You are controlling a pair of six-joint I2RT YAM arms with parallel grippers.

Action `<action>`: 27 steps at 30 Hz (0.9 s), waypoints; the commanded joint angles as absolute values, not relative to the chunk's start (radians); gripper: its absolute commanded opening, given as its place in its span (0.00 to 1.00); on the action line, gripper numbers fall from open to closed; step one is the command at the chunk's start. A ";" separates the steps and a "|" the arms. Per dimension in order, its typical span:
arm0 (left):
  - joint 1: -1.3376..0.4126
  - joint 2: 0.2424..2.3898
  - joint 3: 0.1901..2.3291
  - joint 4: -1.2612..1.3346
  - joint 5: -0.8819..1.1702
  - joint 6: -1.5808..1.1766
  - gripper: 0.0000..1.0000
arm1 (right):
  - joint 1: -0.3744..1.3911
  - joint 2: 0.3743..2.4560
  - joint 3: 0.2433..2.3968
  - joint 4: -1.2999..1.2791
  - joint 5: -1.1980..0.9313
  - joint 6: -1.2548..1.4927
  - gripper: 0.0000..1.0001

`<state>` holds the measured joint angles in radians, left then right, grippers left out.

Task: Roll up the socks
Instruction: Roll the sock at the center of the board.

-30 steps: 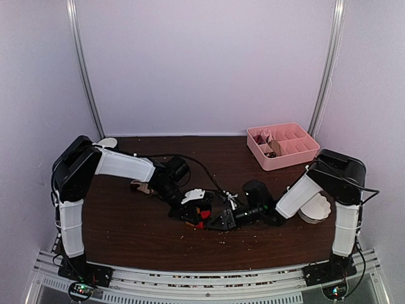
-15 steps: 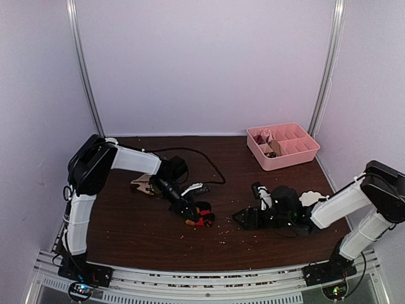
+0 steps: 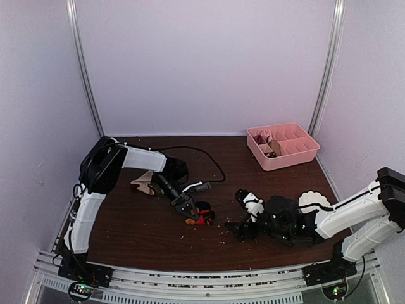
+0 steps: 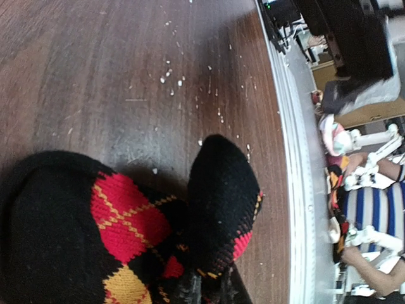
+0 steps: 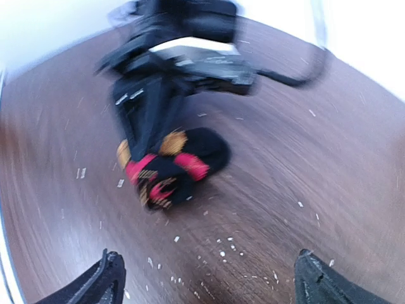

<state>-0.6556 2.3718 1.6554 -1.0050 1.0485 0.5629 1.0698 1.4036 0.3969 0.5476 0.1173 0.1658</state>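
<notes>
Since a second ago my right arm has backed off from the bundle to the right and spread its jaws; the left arm has stayed on it.

From above, the black sock [image 3: 202, 216] lies as a small lump at mid-table. The left gripper [image 3: 188, 213] is on its left end, and the right gripper [image 3: 235, 229] is to its right and apart from it. The left arm is the nearer one. The tan sock [image 3: 143, 183] lies untouched further back on the left, beside the left arm's forearm. The pink tray [image 3: 291, 156] sits well away at the back right.

At the left wrist, the jaws are pinched together on a folded flap of the soft knit. The red and orange diamonds bulge into a loose, half-made roll on the dark wooden table [image 4: 95, 76], which is speckled with pale crumbs [image 4: 171, 76].

At the right wrist, my fingers [image 5: 109, 278] stand wide with nothing between them. The sock lies straight ahead, its long axis slanting from near-left to far-right. I judge it limp and likely to spring open.
</notes>
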 commanded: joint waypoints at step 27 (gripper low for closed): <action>-0.621 2.536 1.742 -1.118 0.772 0.524 0.03 | 1.144 1.977 0.920 0.344 0.026 -0.732 0.43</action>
